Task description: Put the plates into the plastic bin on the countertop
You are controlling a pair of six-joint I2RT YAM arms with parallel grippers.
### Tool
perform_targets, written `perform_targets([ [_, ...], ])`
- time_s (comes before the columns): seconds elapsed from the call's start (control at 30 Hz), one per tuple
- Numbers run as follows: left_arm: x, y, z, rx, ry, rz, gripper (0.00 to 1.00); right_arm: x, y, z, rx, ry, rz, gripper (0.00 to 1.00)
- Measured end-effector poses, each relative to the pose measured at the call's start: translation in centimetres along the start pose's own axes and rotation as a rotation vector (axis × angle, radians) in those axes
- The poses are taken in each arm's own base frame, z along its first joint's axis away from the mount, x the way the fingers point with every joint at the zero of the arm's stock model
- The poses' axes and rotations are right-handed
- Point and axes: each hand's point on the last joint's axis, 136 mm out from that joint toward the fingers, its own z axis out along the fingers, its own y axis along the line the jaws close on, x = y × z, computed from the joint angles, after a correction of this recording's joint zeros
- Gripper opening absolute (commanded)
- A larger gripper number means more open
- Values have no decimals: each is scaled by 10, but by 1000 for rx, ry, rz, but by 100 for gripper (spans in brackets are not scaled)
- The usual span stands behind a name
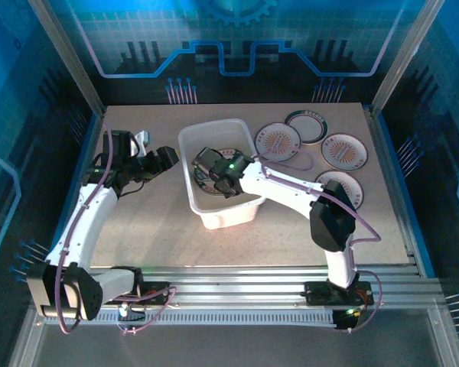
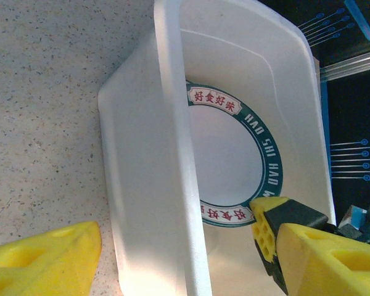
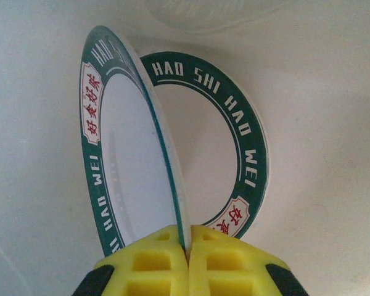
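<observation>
Inside the plastic bin [image 1: 226, 216] the right gripper [image 3: 186, 246] is clamped on a green-rimmed plate [image 3: 129, 166], tilted steeply over a second plate [image 3: 246, 154] lying flat. Released so, it could topple and chip. At 9 o'clock the left gripper [image 1: 167, 158] has its jaws apart.

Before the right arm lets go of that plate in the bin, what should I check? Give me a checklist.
1. Grip: the right gripper is shut on the held plate at its rim: ok.
2. Place: the held plate is inside the plastic bin: ok.
3. Pose: the held plate is flat for release: not ok, it stands on edge.
4. Landing spot: the green-rimmed plate lies flat on the bin floor: ok.
5. Other arm: the left gripper is open, out to the left of the bin: ok.
6. Gap between the two plates: cannot tell.
</observation>
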Motion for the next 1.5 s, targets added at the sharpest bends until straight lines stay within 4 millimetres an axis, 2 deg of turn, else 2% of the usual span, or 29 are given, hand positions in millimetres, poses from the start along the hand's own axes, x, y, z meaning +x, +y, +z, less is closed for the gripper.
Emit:
perform_targets([
  [0.37, 2, -1, 0, 6, 10, -3, 76, 10, -8, 21, 45, -20, -17, 0],
  [0.57, 3, 0, 0, 4, 13, -4, 76, 13, -11, 31, 51, -31, -19, 9],
  [0.7, 5, 1, -1, -1, 20, -9, 76, 15, -9, 33, 45, -28, -10, 25],
  [0.93, 5, -1, -3, 3, 15, -5, 76, 20, -11, 40, 40, -21, -3, 40],
  [1.2, 5, -2, -4, 5, 12, -3, 76, 27, -18, 53, 41, 5, 12, 82],
  [1.33, 6, -2, -5, 4, 13, -4, 76, 28, -14, 54, 30, 10, 21, 97],
  [1.37, 6, -2, -6, 5, 12, -4, 76, 27, -13, 54, 29, 9, 19, 100],
  [1.5, 6, -4, -7, 13, 11, -1, 76, 29, -12, 54, 25, 17, 10, 100],
])
